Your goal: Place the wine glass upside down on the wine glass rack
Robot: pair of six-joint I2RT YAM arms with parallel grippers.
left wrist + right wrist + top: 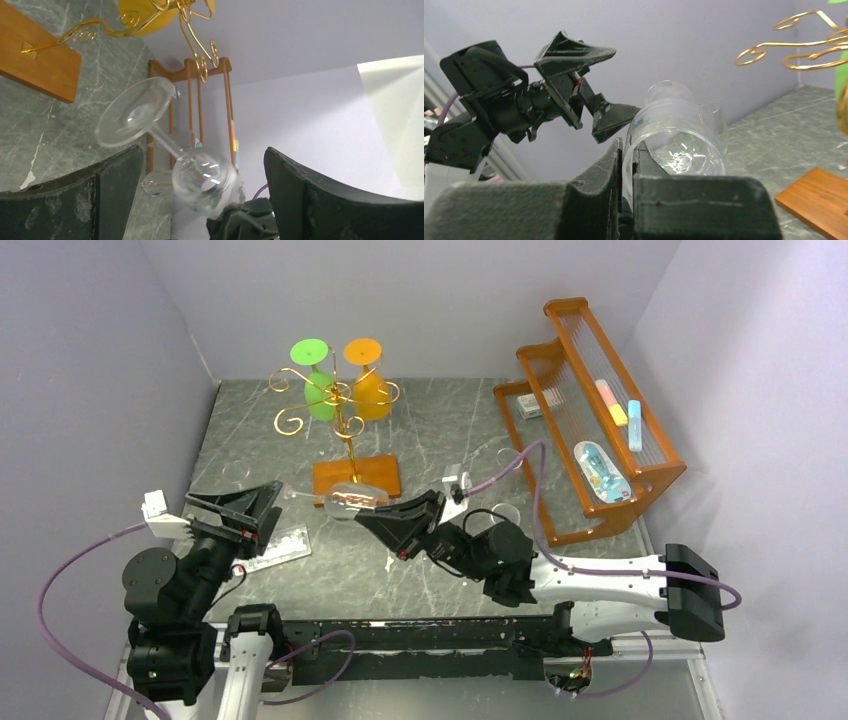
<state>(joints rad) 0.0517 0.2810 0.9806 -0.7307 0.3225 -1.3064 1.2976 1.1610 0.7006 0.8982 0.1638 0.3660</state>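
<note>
A clear wine glass (355, 498) lies sideways in the air just in front of the wine glass rack's wooden base (357, 478). My right gripper (388, 515) is shut on the bowl's rim, one finger inside and one outside (629, 150). The glass's foot (135, 112) points toward the left gripper (262, 508), which is open. In the left wrist view the bowl (205, 177) shows between its two fingers, beyond their tips. The gold wire rack (340, 405) carries a green glass (318, 385) and an orange glass (368, 380) upside down.
A large orange slatted shelf (590, 420) with small items stands at the right. A flat clear packet (280, 545) lies on the table by the left arm. Grey walls close in the left, back and right.
</note>
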